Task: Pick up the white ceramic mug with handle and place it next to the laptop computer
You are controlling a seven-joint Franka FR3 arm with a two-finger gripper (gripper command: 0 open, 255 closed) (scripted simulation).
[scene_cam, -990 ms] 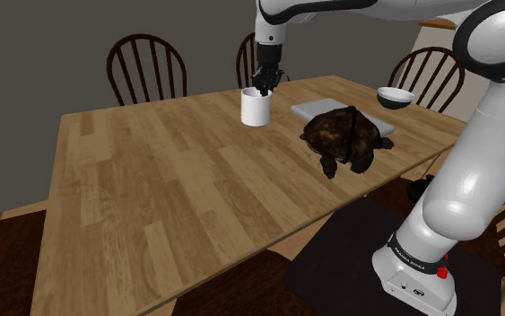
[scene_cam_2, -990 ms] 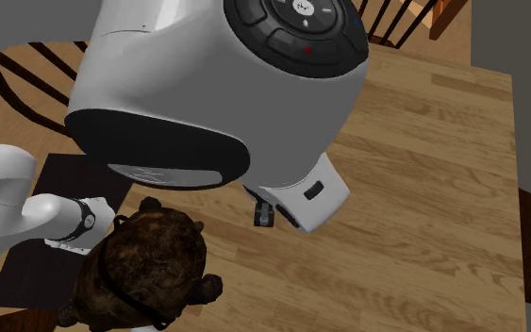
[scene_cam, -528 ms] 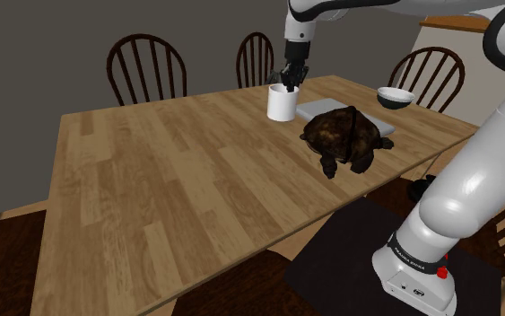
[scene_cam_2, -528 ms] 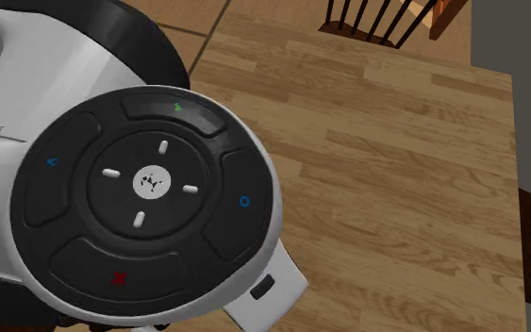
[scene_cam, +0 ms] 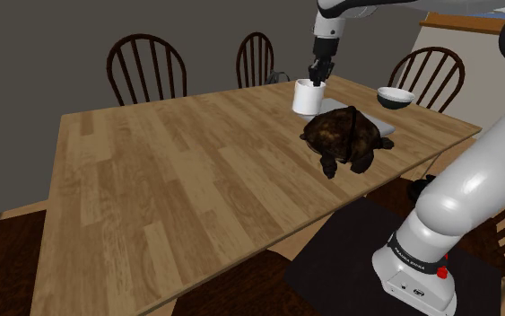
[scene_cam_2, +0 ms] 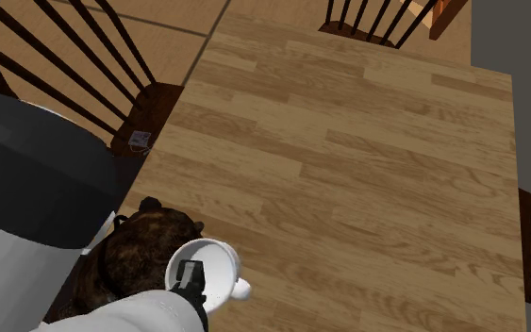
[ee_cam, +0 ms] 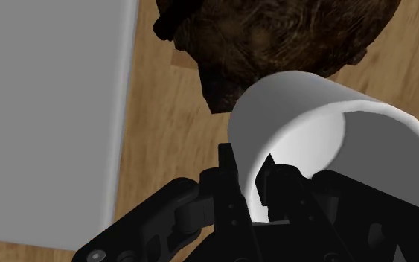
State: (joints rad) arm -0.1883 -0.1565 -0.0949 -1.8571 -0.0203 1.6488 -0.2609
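Pinching the rim of the plain white round mug (ee_cam: 327, 126) is my black two-finger tool (ee_cam: 263, 179). One finger sits inside the cup and one outside, squeezed tight on its wall. I think the mug hangs a little way up off the surface, over the strip of wood between the flat grey laptop (ee_cam: 51, 112) and the dark brown bumpy turtle-shaped thing (scene_cam: 344, 135). Its small white handle (scene_cam_2: 242, 290) sticks out on the side away from the turtle thing.

The mug looks hard and smooth. It will not bend, but it could slip, and I guess it would crack if it fell. It is likely not very heavy. My hold on the thin rim is a fair one, but the cup could swing, so it should go down slowly.

The surface is a big light brown wooden top with long boards (scene_cam: 169, 188). A white bowl with a dark underside (scene_cam: 396, 96) sits near its far corner. Dark wooden chairs with round backs (scene_cam: 146, 63) stand around it, by a plain grey wall (scene_cam: 44, 45).
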